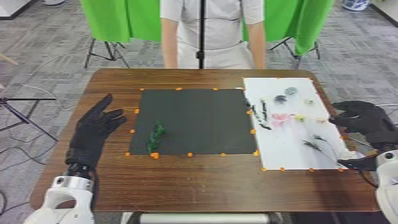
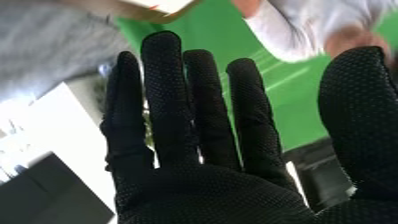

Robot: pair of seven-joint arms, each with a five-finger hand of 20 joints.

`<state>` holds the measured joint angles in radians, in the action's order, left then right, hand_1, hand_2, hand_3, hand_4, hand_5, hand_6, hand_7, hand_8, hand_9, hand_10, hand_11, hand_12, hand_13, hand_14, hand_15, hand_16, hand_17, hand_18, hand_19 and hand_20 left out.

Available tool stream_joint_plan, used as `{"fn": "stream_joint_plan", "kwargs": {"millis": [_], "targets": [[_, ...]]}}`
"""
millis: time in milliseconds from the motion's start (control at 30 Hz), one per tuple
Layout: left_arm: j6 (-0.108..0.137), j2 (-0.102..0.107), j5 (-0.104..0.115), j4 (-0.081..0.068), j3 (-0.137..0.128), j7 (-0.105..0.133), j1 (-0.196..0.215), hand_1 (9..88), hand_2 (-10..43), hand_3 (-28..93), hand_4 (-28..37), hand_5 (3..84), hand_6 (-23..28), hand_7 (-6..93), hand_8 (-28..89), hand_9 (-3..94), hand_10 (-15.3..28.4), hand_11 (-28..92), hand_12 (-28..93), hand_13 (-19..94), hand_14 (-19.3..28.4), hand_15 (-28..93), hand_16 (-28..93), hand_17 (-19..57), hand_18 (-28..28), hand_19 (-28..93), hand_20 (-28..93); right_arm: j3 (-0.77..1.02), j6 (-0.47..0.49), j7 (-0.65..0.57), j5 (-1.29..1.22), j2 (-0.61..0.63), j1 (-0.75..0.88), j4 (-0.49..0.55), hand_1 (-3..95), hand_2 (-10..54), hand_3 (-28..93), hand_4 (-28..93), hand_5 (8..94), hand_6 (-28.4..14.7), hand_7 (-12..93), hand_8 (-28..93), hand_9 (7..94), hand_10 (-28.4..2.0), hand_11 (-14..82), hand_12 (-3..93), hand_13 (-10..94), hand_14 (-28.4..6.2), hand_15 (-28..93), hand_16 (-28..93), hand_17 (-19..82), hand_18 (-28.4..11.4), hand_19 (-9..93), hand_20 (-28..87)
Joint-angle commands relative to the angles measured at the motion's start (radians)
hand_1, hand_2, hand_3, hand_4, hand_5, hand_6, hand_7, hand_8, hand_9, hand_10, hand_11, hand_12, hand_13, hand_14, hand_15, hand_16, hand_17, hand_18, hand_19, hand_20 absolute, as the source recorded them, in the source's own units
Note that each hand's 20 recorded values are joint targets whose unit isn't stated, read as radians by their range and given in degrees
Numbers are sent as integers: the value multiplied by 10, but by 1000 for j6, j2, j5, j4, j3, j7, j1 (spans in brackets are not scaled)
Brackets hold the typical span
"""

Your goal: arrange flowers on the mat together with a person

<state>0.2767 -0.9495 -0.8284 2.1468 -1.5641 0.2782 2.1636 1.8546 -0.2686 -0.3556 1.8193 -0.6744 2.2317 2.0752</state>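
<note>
In the head view my left hand is open at the left of the dark mat, fingers pointing away from me. A green sprig lies on the mat's left part. My right hand is open at the right edge of the white sheet. On that sheet lie pink flowers, grey-blue flowers, dark stems and a dark sprig. In the right wrist view my right hand has straight, spread fingers and holds nothing.
Orange markers line the mat and the sheet on the brown table. A thin dark pole stands at the far edge. Green cloths and tripod stands are behind the table.
</note>
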Motion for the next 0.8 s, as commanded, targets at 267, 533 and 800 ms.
{"fn": "stream_joint_plan", "kwargs": {"millis": [267, 533, 800], "targets": [[14, 0, 11, -2, 10, 2, -1, 237, 36, 792, -283, 315, 46, 91, -79, 334, 185, 272, 105, 221, 244, 534, -94, -76, 230, 458, 119, -119, -19, -178, 299, 10, 35, -86, 276, -67, 783, -265, 489, -4, 201, -139, 519, -132, 233, 148, 536, -148, 626, 101, 242, -233, 723, 225], [12, 1, 10, -3, 13, -4, -11, 237, 37, 791, -282, 315, 46, 91, -79, 334, 185, 271, 104, 221, 244, 534, -94, -76, 230, 458, 119, -170, 2, -226, 390, 30, 24, -106, 287, -70, 769, -260, 552, -5, 210, -145, 583, -131, 257, 145, 569, -138, 616, 103, 259, -231, 740, 205], [17, 4, 13, -2, 15, -2, -11, 238, 37, 791, -282, 314, 45, 90, -78, 334, 185, 271, 104, 221, 243, 533, -94, -77, 230, 457, 118, -245, 38, -258, 425, 54, -33, -152, 303, -75, 755, -254, 608, -4, 215, -145, 619, -131, 262, 146, 597, -132, 611, 114, 276, -230, 756, 189]]}}
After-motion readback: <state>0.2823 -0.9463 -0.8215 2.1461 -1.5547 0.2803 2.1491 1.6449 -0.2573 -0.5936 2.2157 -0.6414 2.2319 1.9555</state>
